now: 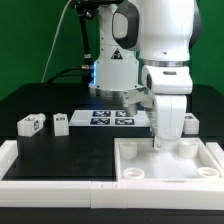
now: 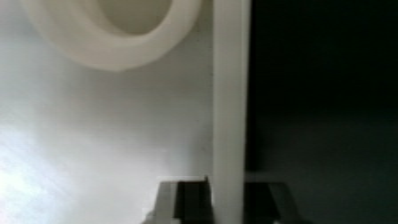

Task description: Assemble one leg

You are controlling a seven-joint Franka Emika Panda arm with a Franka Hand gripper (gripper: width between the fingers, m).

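Note:
The tabletop (image 1: 190, 165), a large white tray-like piece with corner sockets, lies at the front on the exterior view's right. My gripper (image 1: 163, 143) points straight down over its back wall. In the wrist view the wall (image 2: 228, 100) runs between my two dark fingers (image 2: 191, 203), which sit flush against both its sides, so my gripper (image 2: 228, 187) is shut on it. A round corner socket (image 2: 128, 35) shows nearby. Three legs lie on the black table: two (image 1: 32, 123) (image 1: 60, 124) on the exterior view's left and one (image 1: 188, 122) behind the tabletop. A fourth is hidden.
The marker board (image 1: 112, 117) lies flat behind the tabletop near the robot's base. A white raised frame (image 1: 12, 158) borders the front left of the black table and meets the tabletop's side. Cables hang behind the arm.

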